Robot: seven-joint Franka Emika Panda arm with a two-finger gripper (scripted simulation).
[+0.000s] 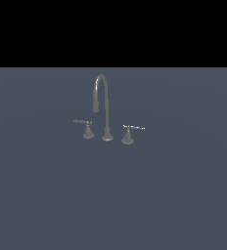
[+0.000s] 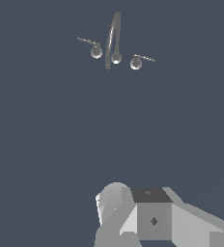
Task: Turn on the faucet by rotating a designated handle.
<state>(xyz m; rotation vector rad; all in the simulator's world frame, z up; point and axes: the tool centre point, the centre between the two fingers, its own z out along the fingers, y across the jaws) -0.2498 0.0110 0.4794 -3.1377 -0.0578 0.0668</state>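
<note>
The small grey faucet (image 1: 105, 110) stands on the dark floor, with a tall gooseneck spout and a round foot. The handle (image 1: 133, 128), a thin lever with whitish glints on a flared cone base, sits at the exterior view's right of the spout. A duller lever (image 1: 83, 122) sits at its left. In the wrist view the faucet (image 2: 113, 41) and the handle (image 2: 144, 58) are seen from above, far away. Only grey blocky parts of my gripper (image 2: 147, 217) show at the picture's edge, well apart from the faucet. Its fingers are not distinguishable. The arm does not show in the exterior view.
A flat dark blue-grey floor (image 1: 113, 195) spreads around the faucet. A black band fills the upper part of the exterior view.
</note>
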